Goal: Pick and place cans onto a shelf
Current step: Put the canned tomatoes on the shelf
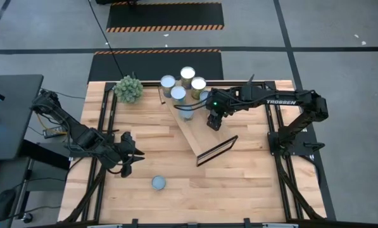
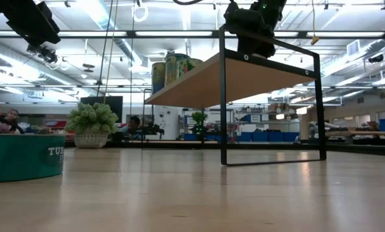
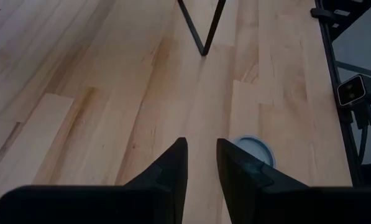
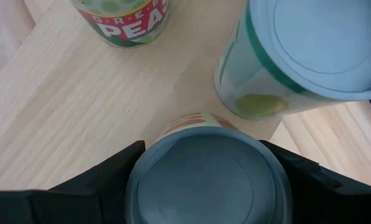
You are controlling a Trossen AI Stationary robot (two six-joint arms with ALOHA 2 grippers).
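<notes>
Light wood: you are looking at the shelf, a long pale plank on a thin dark frame, lying at an angle across the table.
Cans: silvery-topped tins are clustering at the shelf's far end; one teal can is sitting alone on the table near you.
Right gripper: its jaws are standing wide around a grey-lidded can on the shelf, a finger at each side.
Left gripper: it is hovering above bare table with nothing between its nearly closed fingers, the lone can just beside it.
</notes>
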